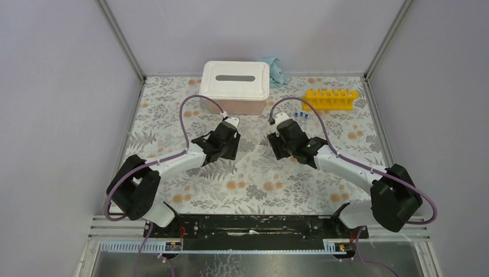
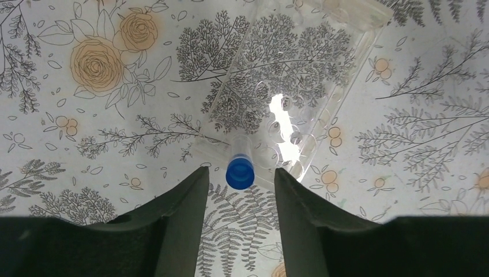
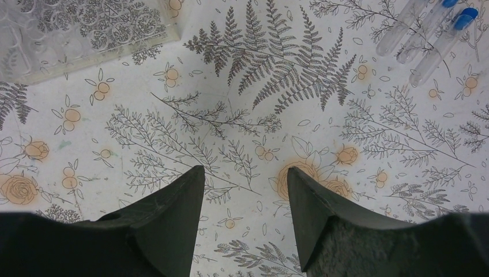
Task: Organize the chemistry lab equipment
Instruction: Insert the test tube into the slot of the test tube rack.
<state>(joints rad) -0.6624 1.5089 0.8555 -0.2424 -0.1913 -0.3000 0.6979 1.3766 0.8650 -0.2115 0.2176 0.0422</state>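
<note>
- Just left of centre on the surface (image 1: 254, 184), the left tool (image 2: 239, 172) hangs over a clear rack (image 2: 288, 69). Its jaws stand moderately apart and hold nothing, with a gap either side of a blue cap.
- That cap belongs to a blue-capped tube (image 2: 240, 173), which seems to stand in a hole at the rack's six o'clock edge, leaning a little. Whether it is fully seated I cannot tell.
- The step in hand, as I judge it, is leaving this tube in its hole. To do it well, lift the left tool straight up with the jaws apart, so that neither finger brushes the cap, tips the tube or drags the light rack.
- At twelve o'clock, a lidded white box (image 1: 235, 86) sits at the back edge.
- Just right of centre, the right tool (image 3: 245, 173) hovers with its jaws wide and empty. The clear rack's corner shows at its ten o'clock.
- Three loose tubes (image 3: 429, 37) lie side by side at its one o'clock and are the likely next pick. Close across one tube's body, near the cap.
- Farthest right, at two o'clock, the yellow rack (image 1: 331, 99) stands near the back edge.
</note>
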